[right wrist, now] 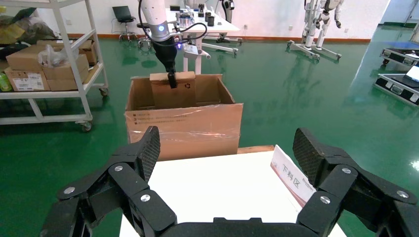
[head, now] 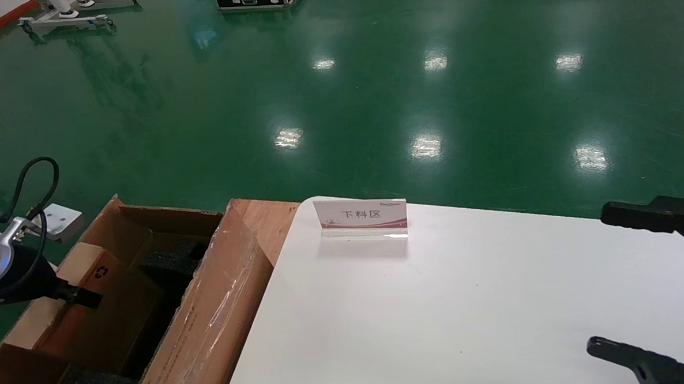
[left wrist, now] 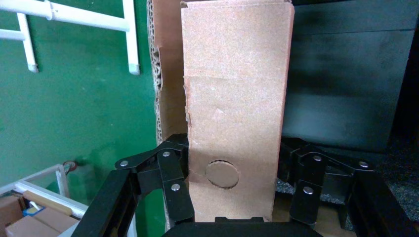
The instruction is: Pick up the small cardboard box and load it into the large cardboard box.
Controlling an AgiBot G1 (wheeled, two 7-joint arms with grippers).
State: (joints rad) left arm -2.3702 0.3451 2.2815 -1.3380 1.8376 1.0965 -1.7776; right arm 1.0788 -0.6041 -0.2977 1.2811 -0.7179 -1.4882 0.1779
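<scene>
The small cardboard box (head: 106,283), plain brown with a black recycling mark, stands upright inside the large cardboard box (head: 209,313) on a wooden stand at the left. My left gripper (head: 75,296) is shut on its upper end. In the left wrist view the small box (left wrist: 234,113) fills the gap of the left gripper (left wrist: 236,148), with a finger (left wrist: 170,173) pressed against each side. Black foam (head: 166,263) lies in the large box. From the right wrist, the small box (right wrist: 173,94) rises above the rim of the large box (right wrist: 185,131). My right gripper (right wrist: 228,148) hangs open over the table.
A white table (head: 468,302) fills the right, with a small sign stand (head: 360,217) near its far edge. A wooden board (head: 268,218) lies between table and carton. A shelf cart (right wrist: 49,74) with cartons stands beyond. Green floor surrounds everything.
</scene>
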